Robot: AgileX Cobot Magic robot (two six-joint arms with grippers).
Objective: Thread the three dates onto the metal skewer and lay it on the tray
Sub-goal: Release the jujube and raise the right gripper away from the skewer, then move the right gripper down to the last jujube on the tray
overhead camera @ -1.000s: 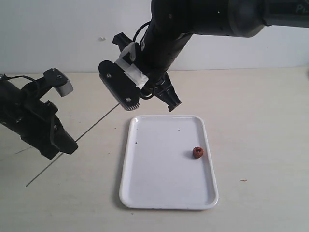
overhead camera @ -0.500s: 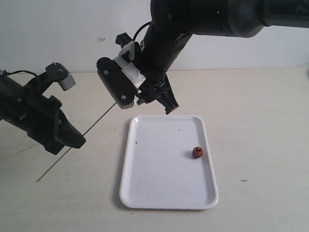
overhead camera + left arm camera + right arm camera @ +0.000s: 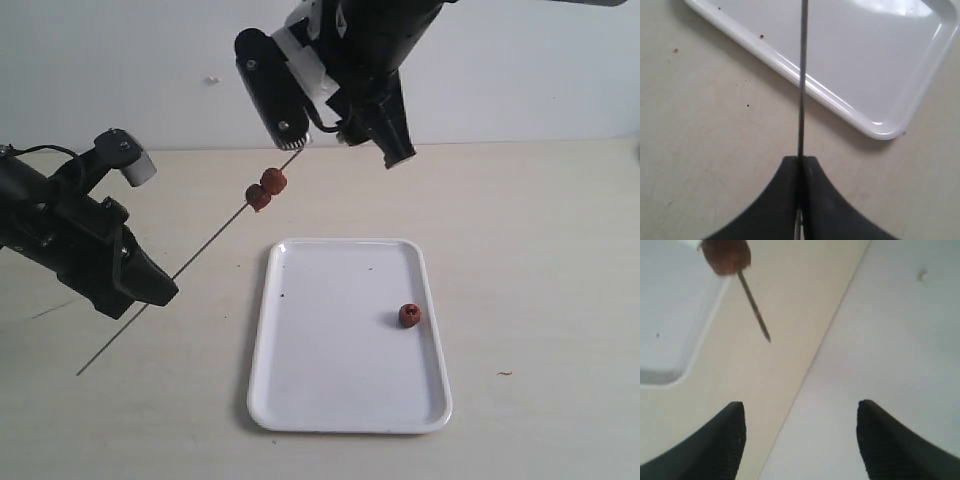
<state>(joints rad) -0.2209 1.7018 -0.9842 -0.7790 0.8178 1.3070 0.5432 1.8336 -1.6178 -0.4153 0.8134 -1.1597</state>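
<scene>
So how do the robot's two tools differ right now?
The left tool is shut tight on the metal skewer; the right tool is open and holds nothing. The left tool sits lower; the right tool hangs higher, past the skewer's tip. Both are black.

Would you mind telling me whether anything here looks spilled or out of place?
Only minor things: a few dark crumbs dot the tray, and one stray crumb lies on the table off its right edge in the exterior view. Otherwise nothing stands out.
</scene>
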